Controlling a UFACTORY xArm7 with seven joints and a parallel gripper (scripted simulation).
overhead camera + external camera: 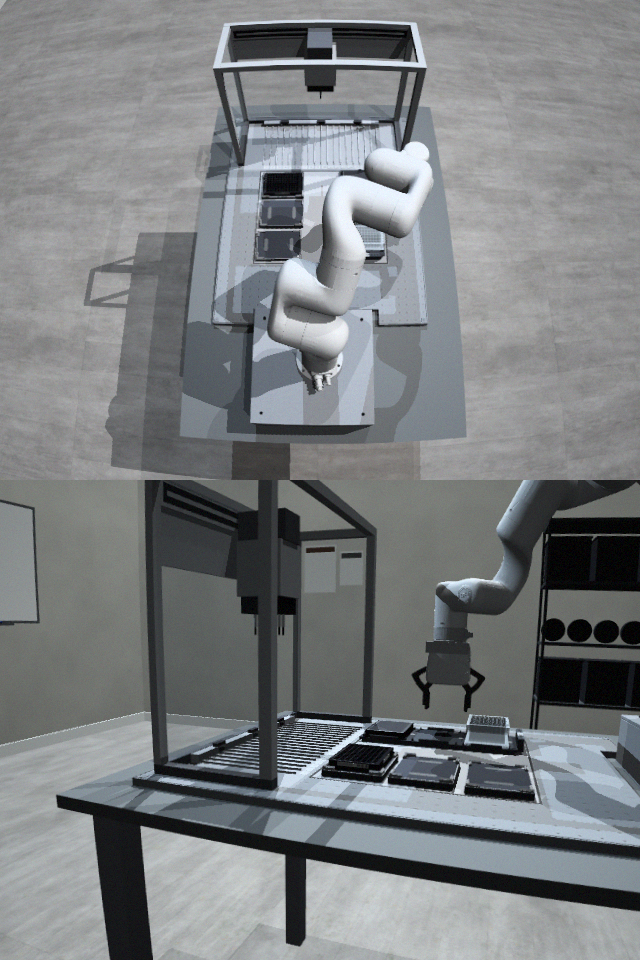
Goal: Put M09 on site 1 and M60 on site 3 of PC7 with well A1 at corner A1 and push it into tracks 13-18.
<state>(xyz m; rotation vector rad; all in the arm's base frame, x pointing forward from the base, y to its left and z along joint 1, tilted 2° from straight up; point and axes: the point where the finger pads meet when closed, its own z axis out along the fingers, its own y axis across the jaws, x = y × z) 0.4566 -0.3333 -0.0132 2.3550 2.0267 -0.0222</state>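
The plate carrier PC7 [444,736] lies on the apron in front of the rails [289,743], on the far side of the nests. The pale deep-well block M09 [487,729] stands on its site next to the handle; it also shows in the top view [372,240]. A flat dark plate, M60 [388,728], lies on the site nearest the rails. The middle site [435,734] is bare. My gripper [447,702] hangs open and empty well above the middle site. The black plate M06 [361,757] [281,183] sits in the nest nearest the rails. In the top view my arm hides the gripper and most of the carrier.
Two nests [424,770] [498,779] stand empty in the row [279,242]. The instrument frame [267,629] with its pipetting head [268,557] stands over the rails [317,147]. A dark shelf [589,619] stands behind the table. My base [320,369] is at the near edge.
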